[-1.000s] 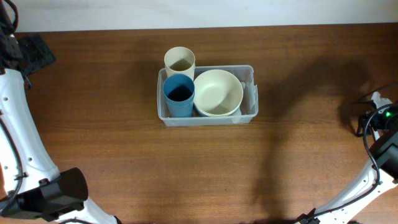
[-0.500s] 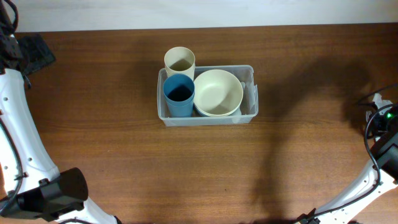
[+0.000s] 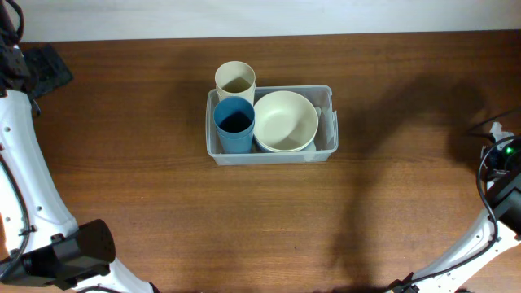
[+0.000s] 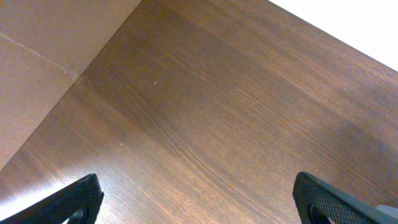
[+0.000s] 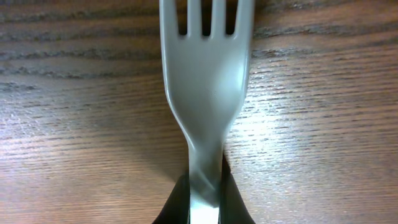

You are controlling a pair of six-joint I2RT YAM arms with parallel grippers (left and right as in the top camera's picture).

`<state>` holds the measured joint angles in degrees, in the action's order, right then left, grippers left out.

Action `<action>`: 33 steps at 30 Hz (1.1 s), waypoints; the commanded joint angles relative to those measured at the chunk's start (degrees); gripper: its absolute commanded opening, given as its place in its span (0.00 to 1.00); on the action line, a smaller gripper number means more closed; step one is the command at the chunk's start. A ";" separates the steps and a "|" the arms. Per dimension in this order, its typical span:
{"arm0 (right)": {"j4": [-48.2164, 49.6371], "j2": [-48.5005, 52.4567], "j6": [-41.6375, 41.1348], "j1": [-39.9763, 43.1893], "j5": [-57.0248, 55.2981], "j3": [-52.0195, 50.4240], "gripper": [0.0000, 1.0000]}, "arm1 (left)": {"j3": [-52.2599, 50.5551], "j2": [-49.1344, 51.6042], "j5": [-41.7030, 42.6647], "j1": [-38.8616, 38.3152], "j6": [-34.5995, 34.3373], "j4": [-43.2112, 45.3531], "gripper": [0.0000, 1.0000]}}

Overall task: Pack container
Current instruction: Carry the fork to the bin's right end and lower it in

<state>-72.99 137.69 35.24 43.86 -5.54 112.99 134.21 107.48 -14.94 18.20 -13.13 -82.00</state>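
Overhead first: got the clear container [image 3: 271, 159] sitting mid-table, toward the far side, with a blue cup [image 3: 234, 122] and a cream bowl [image 3: 285, 120] already inside, side by side. Also spotting a cream cup [image 3: 235, 78] in the back-left corner, inside the rim as far as can be told. Can see the right arm [image 3: 480, 240] way off at the right edge, well apart from the bin.

Left wrist next: looking at the left gripper [image 4: 196, 190] spread wide with nothing between the fingers, just bare wooden table [image 4: 205, 112] underneath.

Right wrist: found the right gripper [image 5: 204, 202] pinched onto the handle of a grey plastic fork [image 5: 205, 81], tines pointing away, wood grain right behind. Can't tell whether lifted or resting on the surface.

Guessing the step in hand is hauling that fork over to the bin. To do it well: keep the pinch firm to stop the handle swivelling, come in above the rim, aim for whatever slim gap is left beside the bowl, and lay it down flat without bumping anything.

Versus a second ago: same layout in the bin, only a tiny shift out at the right arm's end.
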 commanded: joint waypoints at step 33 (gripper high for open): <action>-24.35 1.38 -31.63 -40.81 12.87 47.08 0.04 | 0.94 0.31 0.22 0.35 -0.57 -0.07 1.00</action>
<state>-96.99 139.22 7.88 6.87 6.24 159.22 134.21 107.48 -14.94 18.20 -13.13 -82.00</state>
